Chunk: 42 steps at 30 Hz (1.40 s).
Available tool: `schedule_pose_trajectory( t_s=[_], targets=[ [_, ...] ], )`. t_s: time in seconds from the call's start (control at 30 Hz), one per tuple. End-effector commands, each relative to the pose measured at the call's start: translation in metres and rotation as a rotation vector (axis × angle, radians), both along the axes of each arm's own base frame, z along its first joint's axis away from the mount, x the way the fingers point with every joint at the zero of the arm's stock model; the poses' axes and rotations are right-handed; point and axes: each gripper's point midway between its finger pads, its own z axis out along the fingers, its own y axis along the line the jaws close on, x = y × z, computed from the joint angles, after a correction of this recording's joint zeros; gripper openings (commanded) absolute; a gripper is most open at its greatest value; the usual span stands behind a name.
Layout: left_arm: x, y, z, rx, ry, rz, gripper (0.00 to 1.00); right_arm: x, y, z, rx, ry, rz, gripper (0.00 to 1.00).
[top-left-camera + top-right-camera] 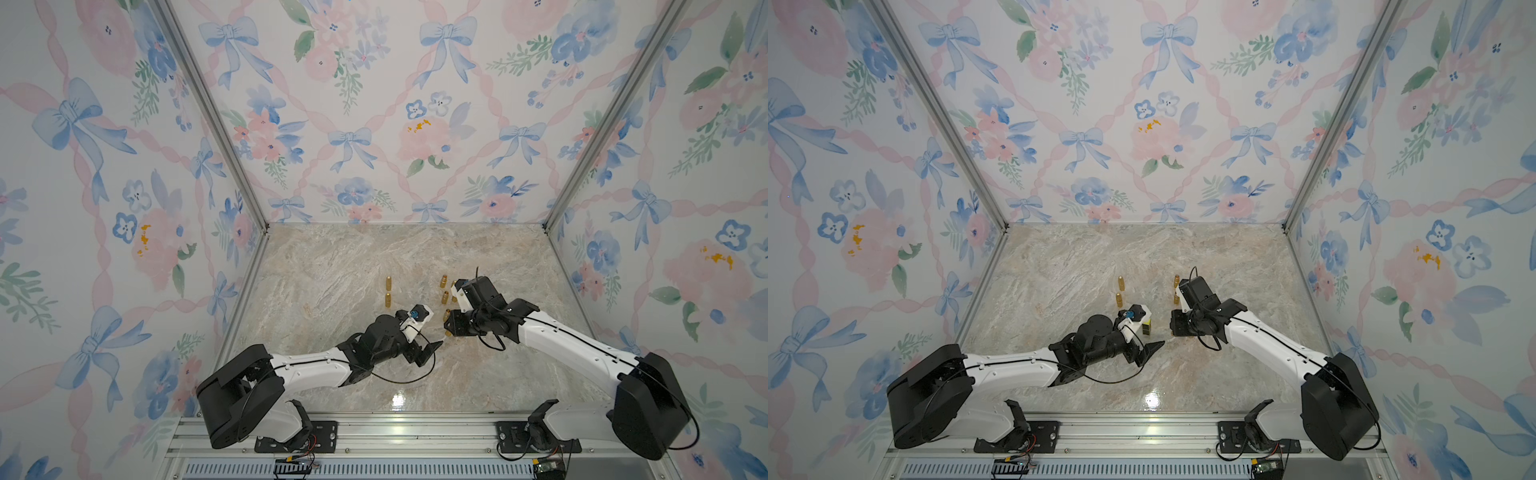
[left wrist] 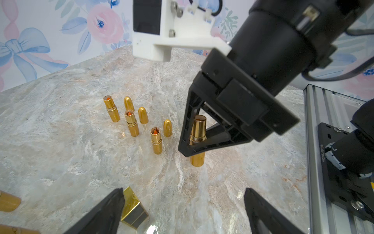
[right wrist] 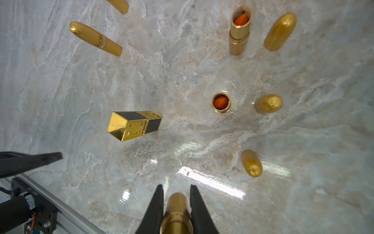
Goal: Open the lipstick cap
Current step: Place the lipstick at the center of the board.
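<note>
The right gripper [image 3: 176, 190] was closed on a round gold lipstick [image 2: 198, 129], which was clasped at the ring between tube and base. The lipstick was held upright near the front middle of the marble table [image 1: 332, 270], and its foot was clear of the surface. It was uncapped, and a reddish stick was seen in the open tube.

The left gripper [image 2: 184, 190] was spread wide and nothing was held in it. It was placed low over the table, just across from the right gripper. A square lipstick [image 2: 131, 204] in gold and black stood just beside one of its fingers [image 2: 113, 210]; whether the two touched could not be told.

Behind the held lipstick, three open lipsticks [image 2: 131, 123] were lined up in the left wrist view, each with a bullet-shaped gold cap [image 2: 143, 115] standing beside it. Which cap belonged to the held lipstick could not be told. Two capped lipsticks [image 1: 388, 282] stood upright further left, well apart from both grippers.
</note>
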Motion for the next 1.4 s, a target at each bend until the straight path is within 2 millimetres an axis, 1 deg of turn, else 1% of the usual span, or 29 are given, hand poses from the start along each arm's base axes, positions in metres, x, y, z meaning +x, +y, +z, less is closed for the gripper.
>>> schedule_pose_trajectory(
  t_s=[0.0, 0.07, 0.23, 0.37, 0.57, 0.67, 1.1, 1.2, 1.37],
  targets=[
    [-0.005, 0.005, 0.0, -0.009, 0.013, 0.015, 0.98, 0.011, -0.002, -0.009, -0.071, -0.089, 0.002, 0.19],
    [-0.006, 0.006, -0.002, -0.008, 0.02, 0.017, 0.98, 0.014, -0.001, -0.017, -0.093, -0.111, 0.004, 0.19],
    [-0.005, 0.011, -0.005, -0.002, 0.023, 0.037, 0.98, 0.02, -0.005, -0.036, -0.163, -0.136, 0.002, 0.19],
    [-0.004, 0.013, -0.006, 0.003, 0.021, 0.048, 0.98, 0.023, -0.005, -0.045, -0.198, -0.159, 0.011, 0.19],
    [-0.002, 0.013, -0.005, 0.004, 0.016, 0.056, 0.98, 0.029, -0.003, -0.051, -0.218, -0.2, 0.019, 0.19],
    [-0.001, 0.013, -0.006, 0.008, 0.014, 0.059, 0.98, 0.03, -0.005, -0.055, -0.246, -0.205, 0.023, 0.19],
    [0.001, 0.013, -0.007, 0.012, 0.012, 0.068, 0.98, 0.026, -0.009, -0.068, -0.282, -0.202, 0.048, 0.2],
    [0.001, 0.013, -0.007, 0.012, 0.012, 0.068, 0.98, 0.024, -0.01, -0.071, -0.289, -0.193, 0.052, 0.22],
    [0.001, 0.014, -0.006, 0.013, 0.008, 0.072, 0.98, 0.024, -0.006, -0.067, -0.285, -0.2, 0.059, 0.32]
  ],
)
